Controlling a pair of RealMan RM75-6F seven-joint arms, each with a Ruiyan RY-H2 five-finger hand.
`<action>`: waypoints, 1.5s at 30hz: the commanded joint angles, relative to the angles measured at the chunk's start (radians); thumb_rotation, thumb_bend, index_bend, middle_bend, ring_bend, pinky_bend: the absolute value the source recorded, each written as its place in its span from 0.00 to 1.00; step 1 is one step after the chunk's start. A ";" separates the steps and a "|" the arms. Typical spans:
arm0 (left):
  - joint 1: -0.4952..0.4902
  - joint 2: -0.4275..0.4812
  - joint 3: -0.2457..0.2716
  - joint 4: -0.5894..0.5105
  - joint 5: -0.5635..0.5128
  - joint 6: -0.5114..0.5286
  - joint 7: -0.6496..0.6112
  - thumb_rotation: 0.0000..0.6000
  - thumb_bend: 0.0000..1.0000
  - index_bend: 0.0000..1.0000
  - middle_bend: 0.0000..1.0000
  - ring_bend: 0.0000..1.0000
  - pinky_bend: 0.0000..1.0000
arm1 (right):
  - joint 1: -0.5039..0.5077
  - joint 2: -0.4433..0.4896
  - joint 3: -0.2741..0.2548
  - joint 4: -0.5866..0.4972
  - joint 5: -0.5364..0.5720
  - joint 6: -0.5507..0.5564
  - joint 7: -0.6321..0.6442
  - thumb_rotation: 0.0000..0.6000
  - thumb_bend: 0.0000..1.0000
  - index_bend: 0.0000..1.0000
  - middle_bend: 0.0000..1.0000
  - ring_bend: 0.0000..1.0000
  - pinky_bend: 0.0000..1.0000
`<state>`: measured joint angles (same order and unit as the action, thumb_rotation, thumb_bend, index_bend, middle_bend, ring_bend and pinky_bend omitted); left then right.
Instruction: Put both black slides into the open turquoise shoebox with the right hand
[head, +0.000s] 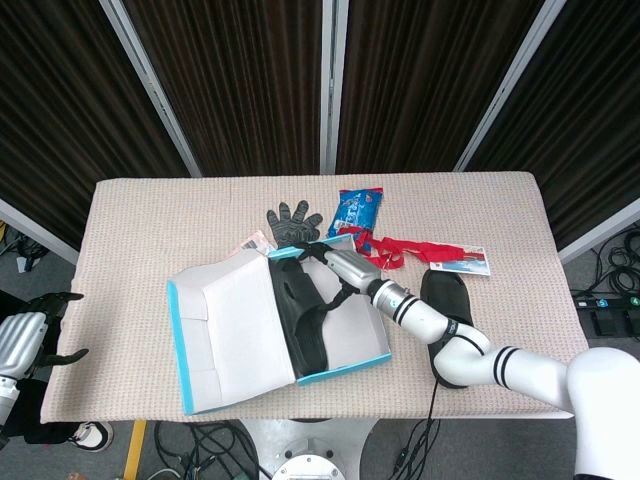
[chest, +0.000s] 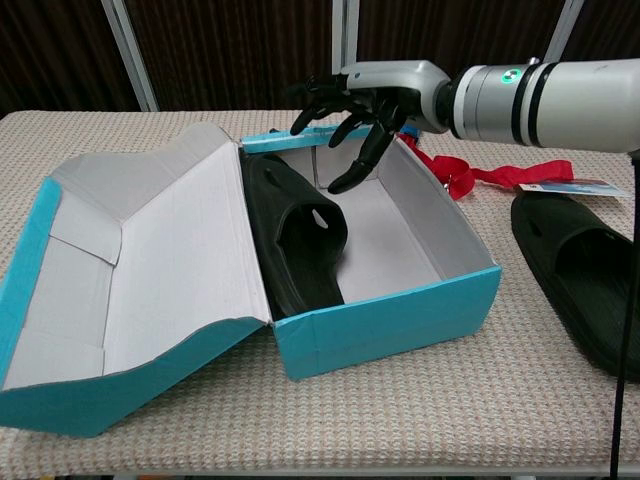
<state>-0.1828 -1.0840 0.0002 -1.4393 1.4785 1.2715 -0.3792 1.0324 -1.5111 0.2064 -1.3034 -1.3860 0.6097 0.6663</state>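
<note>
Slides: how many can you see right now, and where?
2. One slide stands on its side inside the box, against the lid side. The other slide lies on the table right of the box.

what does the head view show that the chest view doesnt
Only the head view shows the left hand off the table's left edge, the black glove and the blue snack packet behind the box.

Only the chest view shows the box's white inner walls at eye level.

Both show the turquoise shoebox with one black slide inside, the second slide on the table, the red lanyard and the empty right hand above the box.
</note>
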 joint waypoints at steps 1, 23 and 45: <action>-0.001 0.000 0.000 -0.004 0.000 -0.001 0.005 1.00 0.12 0.20 0.21 0.15 0.19 | -0.034 0.125 0.039 -0.156 0.049 0.029 -0.047 1.00 0.00 0.00 0.17 0.01 0.18; -0.012 0.018 0.006 -0.049 -0.001 -0.023 0.019 1.00 0.12 0.20 0.21 0.15 0.19 | 0.058 0.495 -0.151 -0.597 0.933 0.236 -1.177 1.00 0.02 0.12 0.29 0.10 0.26; -0.023 0.035 0.019 -0.102 0.008 -0.042 0.067 1.00 0.12 0.20 0.21 0.15 0.19 | 0.152 0.399 -0.313 -0.419 1.269 0.132 -1.313 1.00 0.00 0.07 0.19 0.00 0.10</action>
<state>-0.2061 -1.0495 0.0188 -1.5410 1.4861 1.2299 -0.3122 1.1928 -1.0967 -0.1075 -1.7421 -0.1125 0.7556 -0.6618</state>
